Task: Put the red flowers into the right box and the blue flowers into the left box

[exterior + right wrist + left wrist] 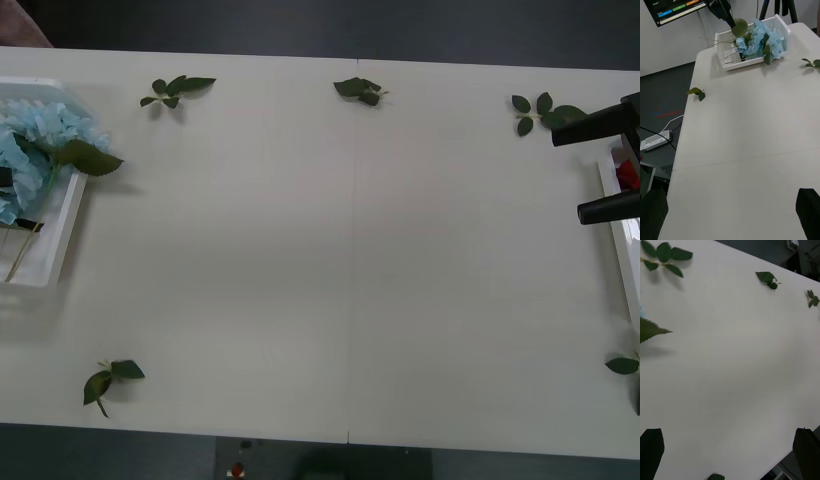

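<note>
Pale blue artificial hydrangea clusters, the blue flowers (38, 150), lie heaped in the left box (52, 262), a shallow white plastic tray with a raised rim at the table's left edge; one large dark leaf hangs over its inner rim and thin stems rest along its floor. In the right wrist view the same blooms (759, 39) fill the slotted tray (725, 63) at the table's far end. At the table's right edge a sliver of the right box (612, 190), the other white tray, is visible, with a patch of the red flowers (627, 174) inside it. The right gripper (603, 165) hangs over that tray, its two black fingers spread well apart with nothing between them. The left gripper (729, 450) is at the left box, its black fingers likewise parted and empty. Loose green leaf sprigs (176, 91) lie scattered around the table's margins.
</note>
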You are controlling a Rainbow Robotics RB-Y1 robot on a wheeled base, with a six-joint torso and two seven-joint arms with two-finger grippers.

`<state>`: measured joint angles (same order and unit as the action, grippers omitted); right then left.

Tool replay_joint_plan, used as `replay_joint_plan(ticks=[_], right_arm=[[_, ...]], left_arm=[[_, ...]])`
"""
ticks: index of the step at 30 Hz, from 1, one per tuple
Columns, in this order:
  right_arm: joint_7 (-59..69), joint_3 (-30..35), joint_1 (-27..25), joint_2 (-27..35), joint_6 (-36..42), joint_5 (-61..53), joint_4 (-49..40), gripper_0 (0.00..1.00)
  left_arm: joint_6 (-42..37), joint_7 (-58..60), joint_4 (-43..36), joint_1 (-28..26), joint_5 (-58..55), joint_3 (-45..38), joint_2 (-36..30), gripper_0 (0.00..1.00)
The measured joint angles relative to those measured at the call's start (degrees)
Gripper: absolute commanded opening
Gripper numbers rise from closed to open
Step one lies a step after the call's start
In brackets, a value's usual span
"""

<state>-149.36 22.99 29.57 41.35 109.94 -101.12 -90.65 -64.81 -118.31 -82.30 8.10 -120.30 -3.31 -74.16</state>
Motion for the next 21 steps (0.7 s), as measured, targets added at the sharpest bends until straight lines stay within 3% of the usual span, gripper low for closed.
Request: replay_joint_plan(ticks=[6, 15, 21], right_arm=[[0.00, -0.63, 0.00, 0.49, 0.00, 0.01, -0.01, 1.00], [0.00, -0.64, 0.00, 0.49, 0.00, 0.96, -0.03, 1.00], [0.00, -0.64, 0.00, 0.49, 0.00, 0.96, -0.03, 1.00]], left_arm=[[3.99, 0.00, -9.93, 0.00, 2.87, -0.02, 1.04, 1.00], [5.33, 0.00, -23.27, 0.01, 9.12, -0.03, 8.65, 1.00], [11.30, -0.08, -28.69, 0.01, 8.62, 3.70, 12.11, 1.00]])
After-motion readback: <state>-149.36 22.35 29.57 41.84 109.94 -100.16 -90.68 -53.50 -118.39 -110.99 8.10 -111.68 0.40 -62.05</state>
